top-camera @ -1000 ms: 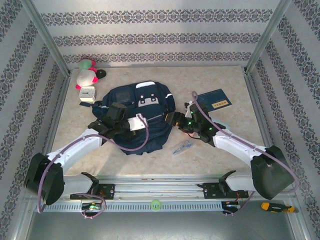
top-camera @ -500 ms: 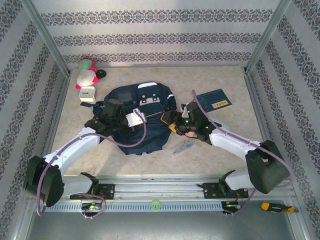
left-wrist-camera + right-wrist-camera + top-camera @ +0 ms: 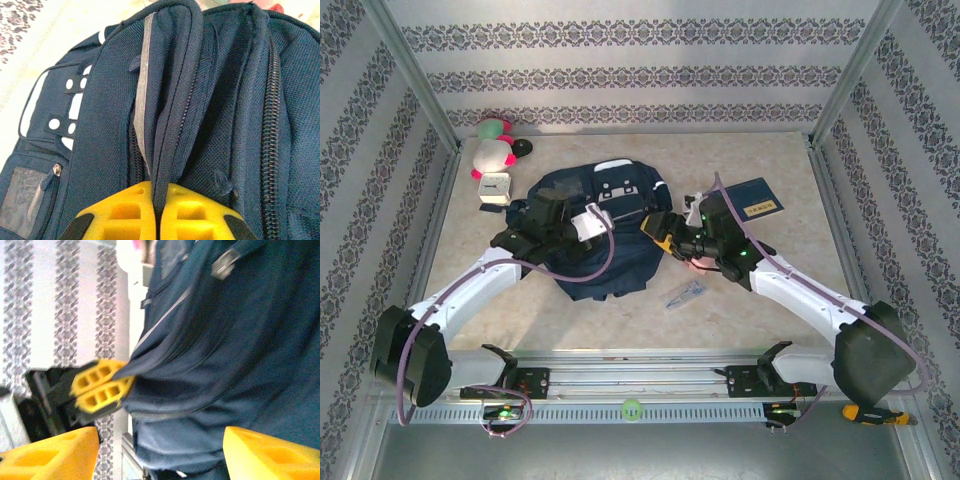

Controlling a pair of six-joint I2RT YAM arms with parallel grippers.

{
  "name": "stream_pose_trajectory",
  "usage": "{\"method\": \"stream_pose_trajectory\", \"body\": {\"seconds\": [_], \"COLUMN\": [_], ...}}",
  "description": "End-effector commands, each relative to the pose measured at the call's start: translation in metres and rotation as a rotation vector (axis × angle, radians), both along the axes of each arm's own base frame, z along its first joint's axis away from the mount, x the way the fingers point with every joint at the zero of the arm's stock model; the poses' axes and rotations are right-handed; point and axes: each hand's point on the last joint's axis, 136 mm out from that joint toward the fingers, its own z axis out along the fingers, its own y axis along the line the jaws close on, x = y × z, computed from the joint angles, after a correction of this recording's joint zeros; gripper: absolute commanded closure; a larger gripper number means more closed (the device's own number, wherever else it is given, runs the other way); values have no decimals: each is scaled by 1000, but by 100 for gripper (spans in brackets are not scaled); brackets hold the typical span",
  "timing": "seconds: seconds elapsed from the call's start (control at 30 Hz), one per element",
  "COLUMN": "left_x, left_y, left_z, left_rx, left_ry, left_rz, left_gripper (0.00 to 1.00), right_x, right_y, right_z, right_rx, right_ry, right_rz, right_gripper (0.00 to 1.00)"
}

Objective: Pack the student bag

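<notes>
From above, the navy backpack (image 3: 610,250) lies in the middle of the tabletop (image 3: 765,311), between the two arms. The left hand (image 3: 592,222) sits over the bag's upper left part. The right hand (image 3: 658,232) is at the bag's right edge. A flat blue booklet (image 3: 752,200) lies to the right of the bag, apart from it. A small white clock (image 3: 495,187) and a pink and white soft toy (image 3: 490,152) stand at the far left corner. A small grey item (image 3: 685,293) lies on the tabletop near the bag's lower right.

In the left wrist view, the left hand (image 3: 156,210) has its yellow fingers (image 3: 120,210) pressed together on a raised fold of the backpack (image 3: 230,110), beside a zip. A thin pale stripe (image 3: 142,90) runs along that fold.

In the right wrist view, the right hand (image 3: 160,455) has its yellow fingers (image 3: 50,455) wide apart, with nothing clamped; the lower edge of the backpack (image 3: 225,340) hangs just beyond them. The left hand (image 3: 102,387) shows here too, shut on the bag's edge.
</notes>
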Motion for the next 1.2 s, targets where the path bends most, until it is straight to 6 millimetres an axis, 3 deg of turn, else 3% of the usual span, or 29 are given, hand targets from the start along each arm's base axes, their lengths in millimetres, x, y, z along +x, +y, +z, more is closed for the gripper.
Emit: {"method": "stream_pose_trajectory", "body": {"seconds": [0.0, 0.07, 0.13, 0.27, 0.33, 0.53, 0.73, 0.8, 0.97, 1.07, 1.17], "left_x": [20, 20, 20, 18, 18, 20, 3, -4, -15, -20, -22], "left_y": [-8, -12, -15, -20, -18, -9, -5, -4, -1, -3, -3], "left_z": [42, 47, 56, 82, 92, 89, 88, 91, 91, 88, 85], "left_rx": [-102, -133, -161, -207, -211, -171, -196, -213, -249, -240, -237], "left_ry": [-89, -81, -80, -109, -138, -145, -168, -180, -182, -181, -178], "left_rz": [31, 27, 19, -6, 3, 6, -109, -162, -243, -274, -289], "left_gripper": [100, 100, 100, 100, 100, 100, 100, 100, 100, 100, 100], "right_x": [-10, -16, -16, -7, -5, -7, -4, 1, 0, -11, -12], "right_y": [28, 42, 47, 31, 27, 21, -20, -27, -20, -4, 10], "right_z": [25, 17, -6, -73, -86, -48, -20, -2, 24, 21, 13], "right_rx": [21, 17, -5, -86, -92, -87, -179, -287, -515, -587, -623], "right_ry": [-100, -94, -50, 83, 99, -34, -193, -384, -856, -1140, -1283], "right_rz": [96, 127, 118, 13, 3, 36, 40, 96, 345, 576, 708], "right_gripper": [35, 36, 37, 39, 39, 30, 26, 26, 24, 25, 26]}}
